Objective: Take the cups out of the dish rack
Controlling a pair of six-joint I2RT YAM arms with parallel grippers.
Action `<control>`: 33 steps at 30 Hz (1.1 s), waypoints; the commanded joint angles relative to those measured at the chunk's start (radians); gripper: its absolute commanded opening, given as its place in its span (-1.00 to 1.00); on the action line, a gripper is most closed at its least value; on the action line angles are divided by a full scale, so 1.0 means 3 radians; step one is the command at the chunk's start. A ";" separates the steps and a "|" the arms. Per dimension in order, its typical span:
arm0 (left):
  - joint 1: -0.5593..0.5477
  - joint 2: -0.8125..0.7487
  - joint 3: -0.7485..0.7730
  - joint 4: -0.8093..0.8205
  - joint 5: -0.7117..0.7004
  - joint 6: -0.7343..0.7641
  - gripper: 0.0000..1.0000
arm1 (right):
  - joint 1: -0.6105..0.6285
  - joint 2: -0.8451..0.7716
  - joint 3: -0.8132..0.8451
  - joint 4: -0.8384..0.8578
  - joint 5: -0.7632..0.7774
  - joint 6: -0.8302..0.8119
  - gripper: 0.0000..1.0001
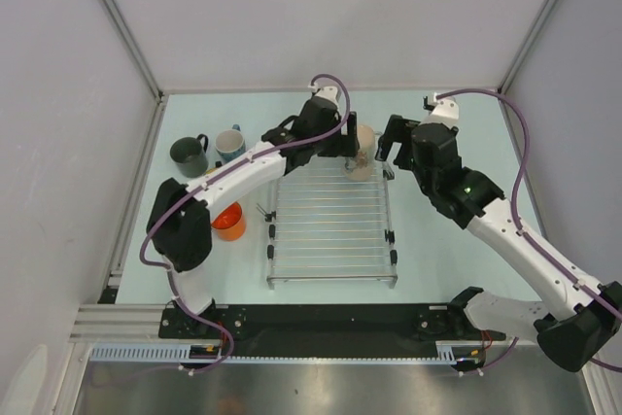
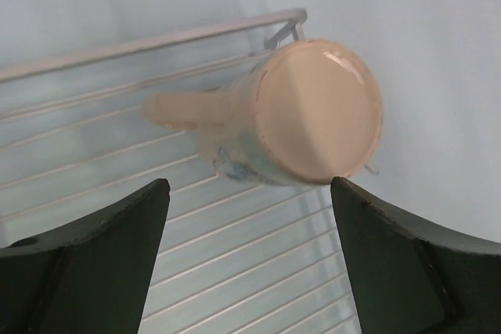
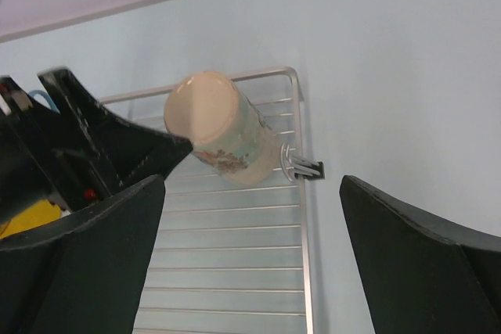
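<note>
Jaws of the left end effector [image 2: 249, 185] gape wide, empty; the tall beige ceramic mug [image 2: 317, 111] stands base-up ahead between them, at a corner of the silver wire dish rack [image 2: 156, 39]. Likewise open, the right end effector [image 3: 252, 181] seems farther.

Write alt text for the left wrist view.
A tall beige mug sits at the far corner of the wire dish rack, its flat end facing the camera and its handle pointing left. The left gripper is open in the foreground, dark fingers either side, clear of the mug. Pale blue table beyond.
</note>
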 commanded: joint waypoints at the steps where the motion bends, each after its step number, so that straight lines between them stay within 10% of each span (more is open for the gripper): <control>1: -0.0062 0.0196 0.0533 0.0018 -0.0262 0.0135 0.79 | -0.0006 -0.0116 -0.0115 -0.0017 -0.0021 0.0084 1.00; 19: 0.0367 0.0610 0.0984 -0.0274 0.0080 0.0237 0.86 | -0.0006 -0.0214 -0.0258 0.0009 -0.0052 0.0079 0.99; 33: -0.0057 0.0600 0.1413 -0.0846 -0.0436 0.0181 0.93 | -0.0006 -0.0208 -0.0314 0.0029 -0.0052 0.0145 0.99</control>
